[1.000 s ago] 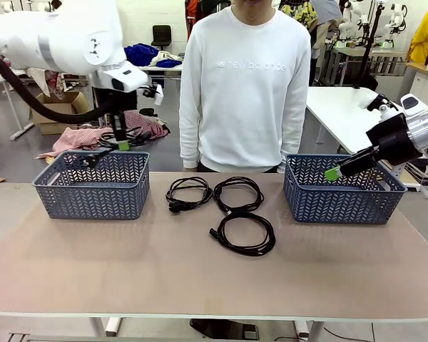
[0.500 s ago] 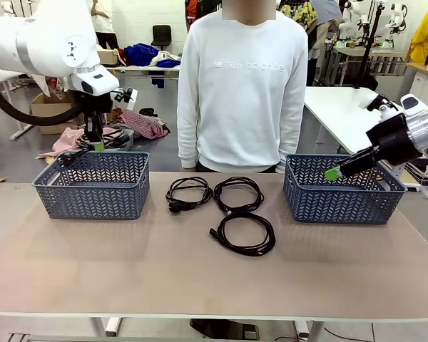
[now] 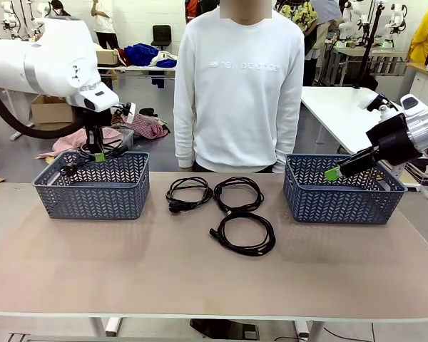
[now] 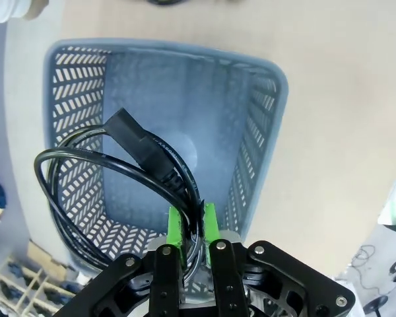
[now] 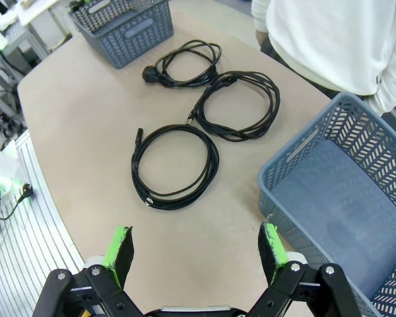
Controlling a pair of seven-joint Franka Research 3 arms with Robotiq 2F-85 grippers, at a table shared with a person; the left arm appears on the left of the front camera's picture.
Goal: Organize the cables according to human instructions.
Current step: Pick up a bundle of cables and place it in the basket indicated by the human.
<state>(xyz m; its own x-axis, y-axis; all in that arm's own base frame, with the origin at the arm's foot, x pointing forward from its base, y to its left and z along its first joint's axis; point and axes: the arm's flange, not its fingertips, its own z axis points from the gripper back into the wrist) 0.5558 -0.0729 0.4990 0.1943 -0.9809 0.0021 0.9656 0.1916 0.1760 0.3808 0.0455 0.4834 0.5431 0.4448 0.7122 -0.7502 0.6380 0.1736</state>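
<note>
Lying nearest on the desk [image 3: 200,285], one coiled cable [image 3: 244,233] sits alone, and just beyond it two more coils [image 3: 189,192] [image 3: 239,191] rest side by side; none of the three has moved in the last second. Farther back, the right hand [image 3: 333,173] hangs with its fingers spread wide and nothing between them, above the inner end of the right basket [image 3: 342,203], exactly where it was. The change is on the other side: the left hand [image 3: 98,157] has slid toward the robot's left and dipped a little, so it now stands over the left basket [image 3: 93,191]. It is clamped on the fourth cable [image 4: 129,132], whose loop and plug dangle from the green pads [image 4: 175,228] at about the height of the basket's rim. That reads as the drop being lined up, with only the release left for this cord, and three cords yet to be assigned. Behind the desk the person [image 3: 239,92] stands between the baskets, arms down, giving no visible sign.
</note>
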